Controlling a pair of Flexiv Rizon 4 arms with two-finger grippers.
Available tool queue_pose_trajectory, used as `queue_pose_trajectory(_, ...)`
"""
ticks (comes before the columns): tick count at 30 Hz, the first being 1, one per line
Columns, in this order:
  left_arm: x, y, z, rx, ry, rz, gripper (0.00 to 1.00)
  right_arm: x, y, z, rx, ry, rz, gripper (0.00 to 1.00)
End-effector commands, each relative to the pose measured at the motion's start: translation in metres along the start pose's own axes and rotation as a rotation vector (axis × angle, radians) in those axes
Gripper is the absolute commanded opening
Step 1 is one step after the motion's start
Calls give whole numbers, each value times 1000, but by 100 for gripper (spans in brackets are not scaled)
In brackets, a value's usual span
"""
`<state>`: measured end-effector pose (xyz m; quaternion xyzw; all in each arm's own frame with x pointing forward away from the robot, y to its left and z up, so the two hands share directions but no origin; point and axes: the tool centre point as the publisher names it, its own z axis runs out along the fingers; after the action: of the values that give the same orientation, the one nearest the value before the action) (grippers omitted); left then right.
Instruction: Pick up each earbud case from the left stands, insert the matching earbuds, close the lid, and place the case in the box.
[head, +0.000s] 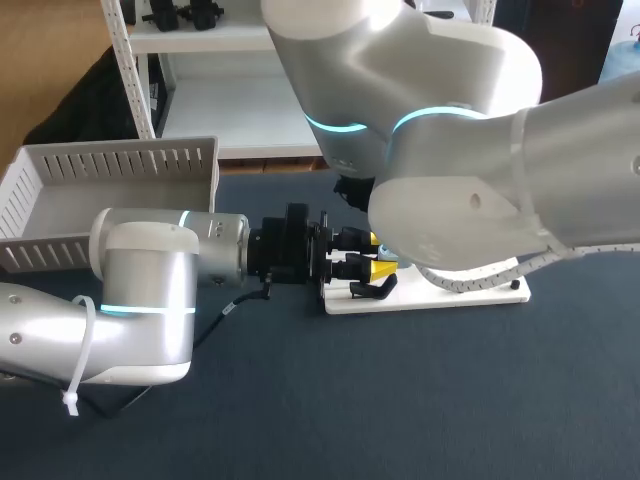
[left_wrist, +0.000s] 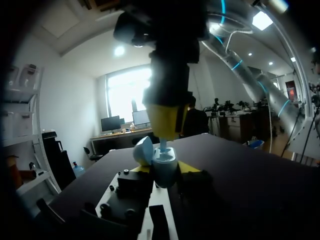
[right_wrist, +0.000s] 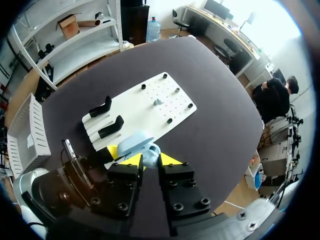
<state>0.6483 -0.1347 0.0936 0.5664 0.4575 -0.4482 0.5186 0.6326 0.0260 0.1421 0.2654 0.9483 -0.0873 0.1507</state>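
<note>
The left claw (left_wrist: 166, 169) was clenched on the pale blue earbud case (left_wrist: 165, 176), one yellow tip against each side, and held it upright just above the near end of the white board (right_wrist: 150, 107). The case's lid (left_wrist: 143, 150) stood open, tipped back to one side. Directly over the case's mouth hung the right claw (left_wrist: 167, 132), its yellow tips pinched together on a pale blue earbud (left_wrist: 164, 145) whose lower end reached into the case.

No print could be read. A small dark mark on the left arm's (head: 150, 290) wrist casing was too small to make out.

The board lay on the dark counter (head: 400, 400). Two black stands (right_wrist: 100, 107) sat side by side at its end nearest the claws, just beyond the case. Several black pegs (right_wrist: 165, 76) dotted the far half of the board, and among them lay one small pale piece (right_wrist: 158, 101), too small to identify. A white slotted box (head: 110, 165) stood at the counter's far left corner, well apart from the board.

From the head view the right arm (head: 470, 190) crossed in front of the upper right of the scene. Its bulky white joints covered most of the board and part of the case itself, leaving the left claw's yellow tips, a black stand, some black claw hardware and the board's near edge in sight. In the right wrist view, that claw's own black finger blocks hid the lower part of the case.
</note>
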Motion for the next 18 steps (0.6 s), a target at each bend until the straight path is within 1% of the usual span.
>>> queue_pose_trajectory(1,0,-1,0,-5,-1,2,0,-1,2,1,5,1,2,0)
queue_pose_trajectory(18,0,-1,0,-5,-1,2,0,-2,1,6,19,3,6,0)
